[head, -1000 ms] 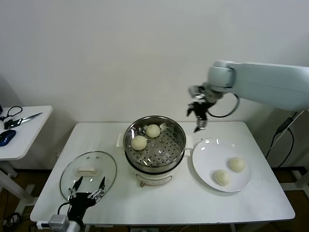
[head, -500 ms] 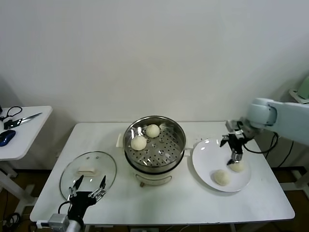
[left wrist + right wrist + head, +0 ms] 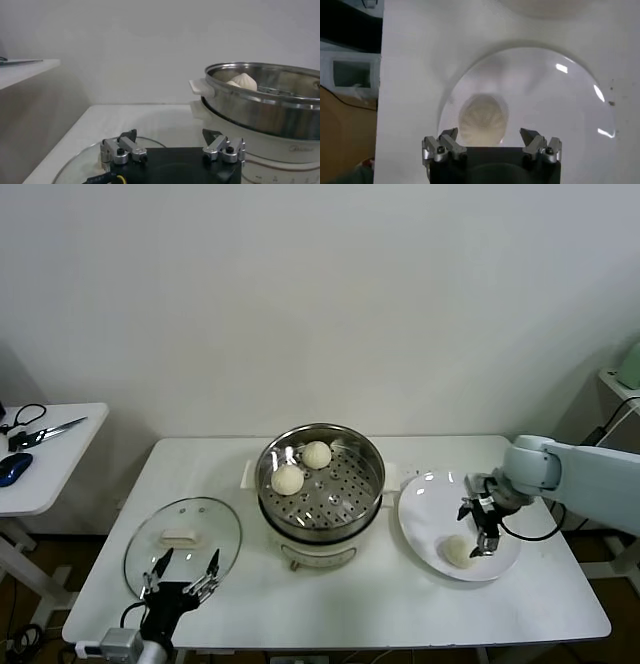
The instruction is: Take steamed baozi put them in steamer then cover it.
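**A:** What's different from a second ago?

**B:** The right gripper (image 3: 481, 534) has left the air behind the steamer (image 3: 320, 519) and dropped onto the white plate (image 3: 415, 509) at the table's (image 3: 400, 599) right end. It now hangs low over the plate's right half.

**A:** Holding anything?

**B:** No. In the right wrist view its fingers (image 3: 447, 142) are spread wide and empty, with one steamed baozi (image 3: 482, 117) on the plate just ahead of them, in line with the gap. From the head camera that bun is visible beside the gripper. The other plate bun (image 3: 458, 551) sits just beside it, toward the back right, hidden by the gripper.

**A:** And the steamer?

**B:** Unchanged: two buns (image 3: 288, 479) on the perforated tray, toward its back left, and no cover on.

**A:** So the task is half done?

**B:** I'd say so. This looks like the approach for the third bun; the fingers must still straddle it and close gently, as soft dough may dent.

**A:** The left arm?

**B:** The left gripper (image 3: 182, 581) is parked at the front left corner, fingers released, at the near edge of the glass lid (image 3: 183, 534). Covering comes last.
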Robot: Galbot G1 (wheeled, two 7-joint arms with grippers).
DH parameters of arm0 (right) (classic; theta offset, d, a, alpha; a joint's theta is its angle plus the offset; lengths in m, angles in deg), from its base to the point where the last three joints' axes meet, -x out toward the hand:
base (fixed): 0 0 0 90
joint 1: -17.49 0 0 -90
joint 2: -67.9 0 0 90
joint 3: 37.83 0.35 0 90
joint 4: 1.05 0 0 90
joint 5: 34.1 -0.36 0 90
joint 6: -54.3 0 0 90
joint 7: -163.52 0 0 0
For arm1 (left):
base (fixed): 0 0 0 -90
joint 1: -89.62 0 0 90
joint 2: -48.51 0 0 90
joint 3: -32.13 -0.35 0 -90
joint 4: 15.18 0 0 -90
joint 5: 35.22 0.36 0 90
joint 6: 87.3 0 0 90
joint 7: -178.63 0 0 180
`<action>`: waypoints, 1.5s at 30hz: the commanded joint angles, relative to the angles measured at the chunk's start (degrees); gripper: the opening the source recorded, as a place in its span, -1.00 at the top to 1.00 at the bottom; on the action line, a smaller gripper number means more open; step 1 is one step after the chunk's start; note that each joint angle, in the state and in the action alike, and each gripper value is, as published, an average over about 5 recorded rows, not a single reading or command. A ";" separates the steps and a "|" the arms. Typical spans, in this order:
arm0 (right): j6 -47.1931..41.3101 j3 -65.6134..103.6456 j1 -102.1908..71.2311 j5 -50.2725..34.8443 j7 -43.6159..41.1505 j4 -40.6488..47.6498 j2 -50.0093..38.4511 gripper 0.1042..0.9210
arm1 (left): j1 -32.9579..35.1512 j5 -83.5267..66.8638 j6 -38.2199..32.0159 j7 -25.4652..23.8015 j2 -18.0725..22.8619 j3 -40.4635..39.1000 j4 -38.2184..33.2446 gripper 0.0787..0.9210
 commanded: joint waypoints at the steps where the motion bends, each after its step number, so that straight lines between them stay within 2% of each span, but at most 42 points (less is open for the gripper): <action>1: -0.70 4.02 -6.26 1.65 0.90 2.53 0.43 -0.76 | -0.02 0.13 0.07 -0.02 0.03 -0.05 0.00 -0.77; 12: -0.76 5.57 -8.18 2.45 1.11 4.18 1.65 -0.72 | -0.44 0.33 0.19 0.06 0.23 0.00 0.41 -0.77; 19: -0.57 5.96 -8.22 2.48 0.87 4.26 2.03 -0.39 | -0.54 0.70 0.07 0.21 0.32 -0.01 0.58 -0.77; 25: 1.37 4.03 -3.08 3.93 -1.10 3.28 2.21 -0.27 | -0.46 0.95 0.04 0.22 0.43 -0.12 0.47 -0.77; 31: 10.39 -5.37 17.14 3.43 -7.65 5.72 6.85 -0.27 | -0.42 1.28 0.06 0.21 0.44 -0.14 0.27 -0.77; 37: 27.37 -6.28 32.90 5.80 -13.55 9.38 14.78 -0.32 | -0.69 2.00 0.12 0.19 0.59 -0.55 0.26 -0.77; 41: 34.46 -2.81 40.11 6.78 -15.17 5.40 19.52 -0.33 | -0.78 2.50 0.02 0.20 0.58 -0.75 0.61 -0.77; 45: 37.93 1.36 42.19 8.25 -14.80 -2.55 23.78 -0.35 | -0.74 2.81 -0.05 0.23 0.51 -0.79 0.84 -0.77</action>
